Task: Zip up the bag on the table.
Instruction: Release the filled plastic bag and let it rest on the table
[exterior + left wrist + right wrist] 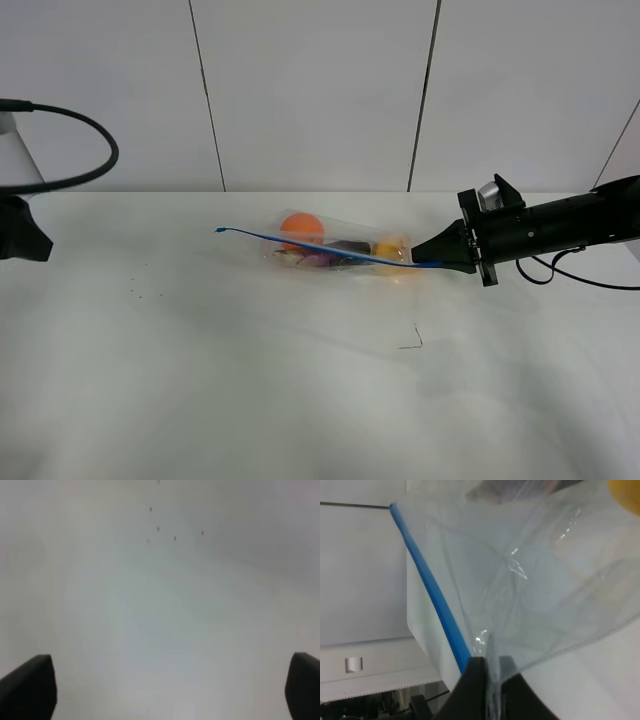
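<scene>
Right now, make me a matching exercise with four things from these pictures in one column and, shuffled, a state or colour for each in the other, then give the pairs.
Things:
1. left gripper
2. right gripper
3. zipper strip
4. round fruit

States or colours:
A. orange, inside the bag
B. blue
C. open over bare table
D. shut on the bag's edge

Pairs: 1-C, 2-D, 3-B, 4-A
</scene>
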Robot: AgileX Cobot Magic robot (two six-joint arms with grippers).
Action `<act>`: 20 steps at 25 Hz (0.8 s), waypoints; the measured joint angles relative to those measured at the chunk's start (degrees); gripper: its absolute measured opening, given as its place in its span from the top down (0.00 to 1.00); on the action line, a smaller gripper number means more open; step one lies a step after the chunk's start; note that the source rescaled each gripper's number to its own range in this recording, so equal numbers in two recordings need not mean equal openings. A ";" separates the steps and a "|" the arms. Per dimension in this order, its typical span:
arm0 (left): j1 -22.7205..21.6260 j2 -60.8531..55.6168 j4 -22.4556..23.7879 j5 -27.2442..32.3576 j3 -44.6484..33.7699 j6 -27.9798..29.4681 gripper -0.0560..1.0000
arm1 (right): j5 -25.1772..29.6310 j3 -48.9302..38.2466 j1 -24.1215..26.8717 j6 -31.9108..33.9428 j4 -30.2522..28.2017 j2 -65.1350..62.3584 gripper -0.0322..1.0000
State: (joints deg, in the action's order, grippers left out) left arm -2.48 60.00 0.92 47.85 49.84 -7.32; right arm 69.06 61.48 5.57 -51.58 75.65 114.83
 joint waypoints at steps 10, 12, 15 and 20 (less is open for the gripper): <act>0.00 -25.76 -1.42 0.67 -12.13 0.00 0.01 | 0.00 0.00 0.00 -0.25 0.00 0.00 0.97; 0.00 -30.72 -1.42 2.53 -13.33 0.00 0.01 | 0.00 0.00 0.00 -0.25 0.00 0.00 0.97; 0.00 -36.93 -1.47 6.43 -14.64 0.00 0.01 | 0.00 0.00 0.00 -0.25 0.00 0.00 0.97; 0.00 -46.62 -3.09 9.38 -17.23 0.00 0.01 | 0.00 0.00 0.00 -0.25 0.00 0.00 0.97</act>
State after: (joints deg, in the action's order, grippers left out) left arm -2.48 13.38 -2.18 57.23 32.61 -7.32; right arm 69.06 61.48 5.57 -51.83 75.65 114.83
